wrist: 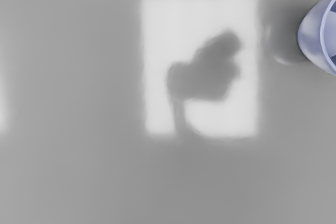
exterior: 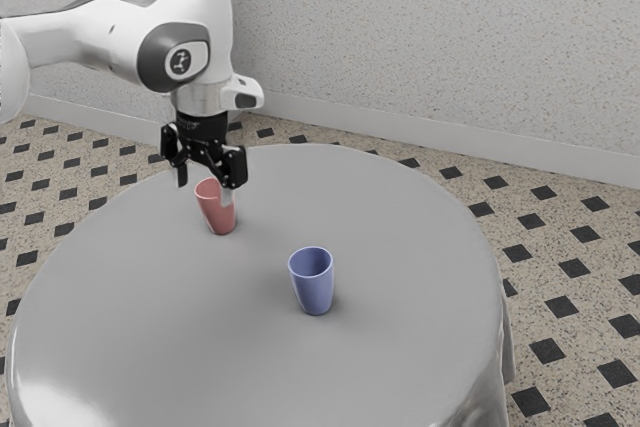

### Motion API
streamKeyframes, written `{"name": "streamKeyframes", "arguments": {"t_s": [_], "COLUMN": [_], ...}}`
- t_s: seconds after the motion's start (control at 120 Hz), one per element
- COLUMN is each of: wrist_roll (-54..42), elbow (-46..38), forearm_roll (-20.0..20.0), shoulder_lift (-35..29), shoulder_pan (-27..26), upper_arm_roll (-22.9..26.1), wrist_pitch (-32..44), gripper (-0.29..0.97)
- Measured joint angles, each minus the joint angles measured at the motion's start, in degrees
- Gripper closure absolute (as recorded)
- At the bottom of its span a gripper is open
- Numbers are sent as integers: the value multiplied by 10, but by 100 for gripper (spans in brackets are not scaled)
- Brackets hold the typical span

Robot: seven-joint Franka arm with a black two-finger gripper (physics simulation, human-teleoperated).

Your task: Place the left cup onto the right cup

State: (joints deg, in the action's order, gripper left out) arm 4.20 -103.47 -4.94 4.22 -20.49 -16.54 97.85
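The pink cup stands on the round grey table, toward the exterior view's left. My gripper hangs right at its rim, open, one finger on each side and wider apart than the cup. The blue cup stands upright further to the exterior view's right and nearer the table's front, well apart from the hand. In the wrist view the blue cup shows at the picture's edge, beside a bright patch of table crossed by the hand's shadow.
The table wears a grey cloth that drops over its edge on the exterior view's right. A checkered floor and a pale wall lie beyond. Bare tabletop separates the two cups.
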Motion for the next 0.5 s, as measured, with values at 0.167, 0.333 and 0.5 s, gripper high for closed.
{"name": "streamKeyframes", "arguments": {"t_s": [0.167, 0.333, 0.5], "wrist_roll": [4, 6, 7], "elbow": [-8, -8, -3], "forearm_roll": [1, 1, 5], "shoulder_lift": [6, 25, 53], "shoulder_pan": [1, 6, 13], "upper_arm_roll": [0, 0, 0], "wrist_pitch": [25, 44, 64], "gripper": [0, 0, 0]}}
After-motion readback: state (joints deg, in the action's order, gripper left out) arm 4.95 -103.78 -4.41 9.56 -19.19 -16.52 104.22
